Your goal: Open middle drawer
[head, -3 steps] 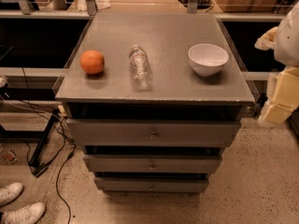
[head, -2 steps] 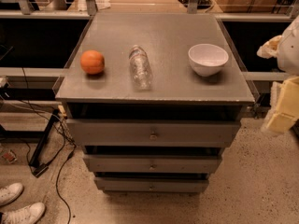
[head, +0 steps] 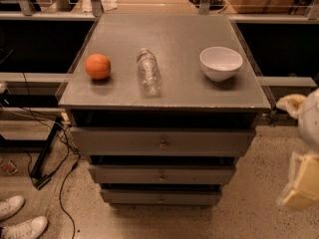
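Squarely in the middle of the view stands a grey cabinet (head: 184, 39) with a flat top and three drawers stacked beneath it. The top drawer (head: 119, 142) has the tallest front. The middle drawer (head: 124, 174) sits directly under it, shut flush, and the bottom drawer (head: 129, 197) lies lowest and looks narrowest.

The robot's arm (head: 311, 118) shows only at the right edge of the frame. Its gripper (head: 300, 190) hangs below it, off to the right of the cabinet at roughly the height of the top drawer and well apart from all three fronts. I cannot tell whether the gripper is released or clenched, and nothing appears to be in it.

On the cabinet top a white bowl (head: 221, 62) stands to the right, a clear plastic bottle (head: 149, 72) lies on its side in the middle, and an orange (head: 97, 66) rests to the left. The middle drawer's small round knob (head: 161, 176) sits at the centre of its front.

The job looks barely begun, since the reach to that knob lies ahead. The chief risk, as I judge it, is choosing the wrong front, because the three look alike and sit close together. The knob is also small, so a slightly off approach could slip past it or bump the front. A sharp pull might shake the cabinet and set the bottle or orange rolling.
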You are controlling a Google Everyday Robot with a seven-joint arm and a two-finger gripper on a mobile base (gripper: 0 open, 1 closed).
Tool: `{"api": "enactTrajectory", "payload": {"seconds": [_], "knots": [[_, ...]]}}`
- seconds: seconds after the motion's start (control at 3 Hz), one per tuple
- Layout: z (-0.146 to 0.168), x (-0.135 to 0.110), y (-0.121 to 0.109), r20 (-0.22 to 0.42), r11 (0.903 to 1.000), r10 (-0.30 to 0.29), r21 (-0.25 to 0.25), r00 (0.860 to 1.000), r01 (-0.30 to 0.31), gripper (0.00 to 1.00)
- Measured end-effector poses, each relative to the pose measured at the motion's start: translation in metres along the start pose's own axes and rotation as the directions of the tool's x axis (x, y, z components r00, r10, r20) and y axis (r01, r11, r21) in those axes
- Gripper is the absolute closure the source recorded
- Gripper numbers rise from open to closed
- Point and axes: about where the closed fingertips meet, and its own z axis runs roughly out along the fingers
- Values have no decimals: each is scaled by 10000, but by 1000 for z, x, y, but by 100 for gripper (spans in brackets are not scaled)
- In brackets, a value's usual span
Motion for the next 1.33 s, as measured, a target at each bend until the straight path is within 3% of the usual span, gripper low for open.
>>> {"api": "enactTrajectory", "payload": {"seconds": [0.33, 1.0, 1.33], "knots": [[45, 16, 43, -152, 9960, 282, -848, 9995, -294, 0], [59, 19, 59, -206, 9913, 124, -1311, 9997, -150, 0], [89, 9, 82, -87, 9883, 47, -1524, 10000, -60, 0]]}}
